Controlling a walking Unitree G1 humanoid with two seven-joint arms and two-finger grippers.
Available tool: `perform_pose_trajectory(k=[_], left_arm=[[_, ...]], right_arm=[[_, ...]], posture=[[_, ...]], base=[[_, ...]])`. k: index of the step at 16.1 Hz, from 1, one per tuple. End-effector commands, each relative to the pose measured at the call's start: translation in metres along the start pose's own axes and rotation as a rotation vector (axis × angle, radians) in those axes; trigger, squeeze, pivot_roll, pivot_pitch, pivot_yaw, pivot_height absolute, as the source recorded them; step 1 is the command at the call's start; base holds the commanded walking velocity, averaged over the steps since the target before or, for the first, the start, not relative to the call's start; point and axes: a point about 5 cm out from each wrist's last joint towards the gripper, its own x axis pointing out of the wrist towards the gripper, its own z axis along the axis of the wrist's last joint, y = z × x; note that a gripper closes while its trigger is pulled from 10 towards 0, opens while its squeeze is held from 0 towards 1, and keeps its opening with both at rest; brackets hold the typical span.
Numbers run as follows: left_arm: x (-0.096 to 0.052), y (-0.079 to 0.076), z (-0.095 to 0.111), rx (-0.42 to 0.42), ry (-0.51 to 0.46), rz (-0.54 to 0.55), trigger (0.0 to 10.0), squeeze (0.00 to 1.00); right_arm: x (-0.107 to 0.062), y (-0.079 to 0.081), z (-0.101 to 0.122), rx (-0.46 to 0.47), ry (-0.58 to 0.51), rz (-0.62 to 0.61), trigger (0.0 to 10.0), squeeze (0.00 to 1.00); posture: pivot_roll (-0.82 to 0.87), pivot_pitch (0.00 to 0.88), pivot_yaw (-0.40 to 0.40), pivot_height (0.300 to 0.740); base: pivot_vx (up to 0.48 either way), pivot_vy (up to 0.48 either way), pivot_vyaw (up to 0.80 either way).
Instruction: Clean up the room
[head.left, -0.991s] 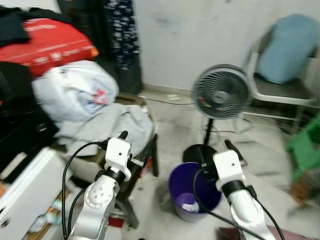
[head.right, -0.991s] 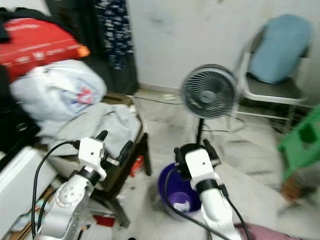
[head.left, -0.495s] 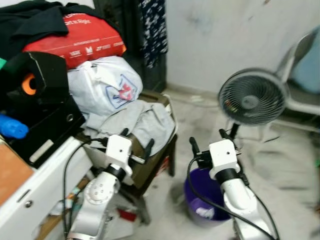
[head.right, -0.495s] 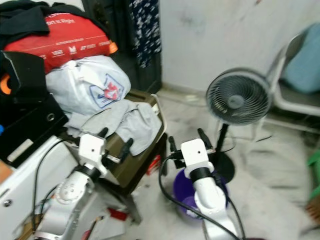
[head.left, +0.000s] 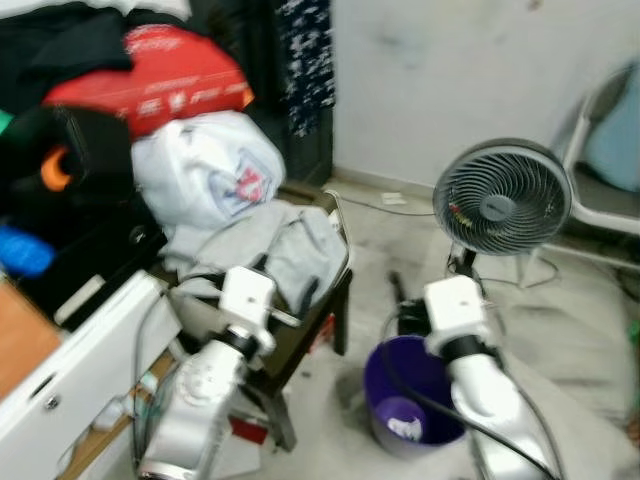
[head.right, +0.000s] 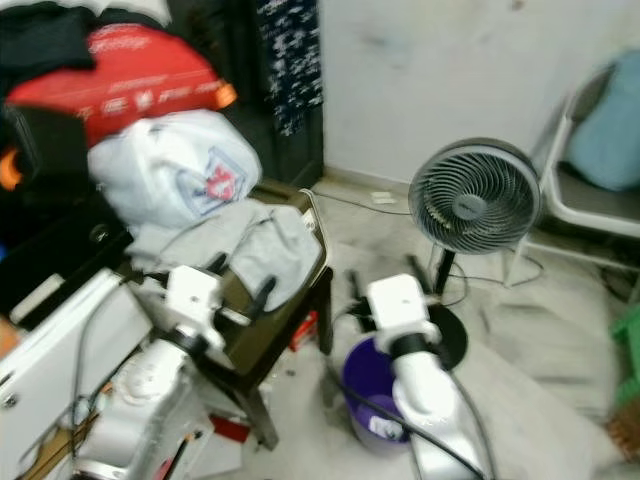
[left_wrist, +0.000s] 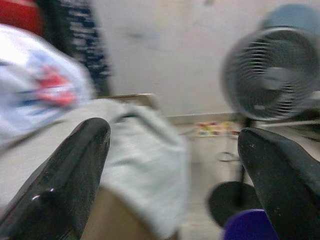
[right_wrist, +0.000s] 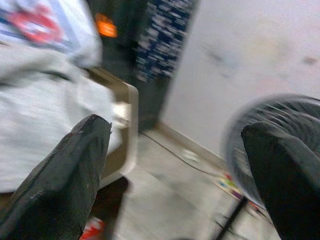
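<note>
A purple bin (head.left: 410, 400) stands on the pale floor (head.right: 520, 350) with a scrap of white inside it, just below the right gripper (head.left: 440, 290), whose two black fingers are spread wide apart and hold nothing. Behind the bin a grey pedestal fan (head.left: 500, 197) rises from its round black base. To the bin's left a brown case on a dark stand carries a heap of grey cloth (head.left: 275, 245), and above that sit a white plastic bag (head.left: 205, 170) with a red-and-blue mark and a red package (head.left: 160, 75) (the heads views are blurred, so its lettering cannot be read). The left gripper (head.left: 285, 285) hovers in front of the case's edge, fingers likewise wide apart and empty. A white cabinet (head.left: 70, 380) lies at the robot's left, and a white chair (head.right: 590, 190) with a blue cushion stands by the wall on the right.
</note>
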Motion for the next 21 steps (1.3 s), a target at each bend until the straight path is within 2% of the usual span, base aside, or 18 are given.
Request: perform_pose_trajectory(k=[1,3,5,7,8,11,12,15,19,21], left_arm=[[0.001,-0.001,0.002,0.005,-0.007,-0.019,10.0,0.0],[0.001,-0.004,0.006,0.06,-0.03,-0.038,10.0,0.0],[-0.003,0.001,0.007,0.063,-0.031,0.006,10.0,0.0],[-0.016,0.013,0.009,0.058,-0.029,0.102,10.0,0.0],[-0.028,0.019,0.011,0.059,-0.024,0.149,10.0,0.0],[-0.047,0.023,0.006,0.061,0.009,0.196,10.0,0.0],[-0.048,0.024,0.004,0.062,0.016,0.201,10.0,0.0],[-0.036,0.022,0.008,0.068,-0.002,0.187,10.0,0.0],[-0.037,0.019,0.01,0.067,0.005,0.187,10.0,0.0],[-0.04,0.02,0.007,0.07,0.017,0.185,10.0,0.0]], right_arm=[[0.001,-0.004,-0.002,-0.006,0.017,-0.012,10.0,0.0],[0.0,-0.007,-0.002,-0.006,0.017,-0.022,10.0,0.0],[-0.003,-0.01,0.0,-0.003,0.015,-0.03,10.0,0.0],[-0.011,-0.015,0.002,0.007,0.019,-0.046,10.0,0.0],[-0.018,-0.018,0.002,0.011,0.025,-0.054,10.0,0.0],[-0.03,-0.022,-0.005,0.002,0.061,-0.057,10.0,0.0],[-0.03,-0.022,-0.006,0.001,0.064,-0.055,10.0,0.0],[-0.022,-0.02,-0.003,-0.005,0.053,-0.058,10.0,0.0],[-0.024,-0.02,-0.003,0.002,0.06,-0.056,10.0,0.0],[-0.025,-0.02,-0.005,0.006,0.07,-0.051,10.0,0.0]], posture=[[-0.05,0.0,0.067,0.74],[-0.05,0.0,0.064,0.74],[-0.05,0.0,0.065,0.74],[-0.04,0.0,0.062,0.74],[-0.03,0.0,0.059,0.74],[-0.02,0.0,0.051,0.74],[-0.02,0.0,0.05,0.74],[-0.03,0.0,0.051,0.74],[-0.03,0.0,0.053,0.74],[-0.03,0.0,0.051,0.74]], base=[[0.0,0.0,0.76],[0.0,0.0,0.76],[0.0,0.0,0.76],[0.0,0.0,0.58],[0.0,0.0,0.43],[0.0,0.0,0.0],[0.0,0.0,0.0],[0.0,0.0,0.48],[0.0,0.0,0.61],[0.0,0.0,0.0]])
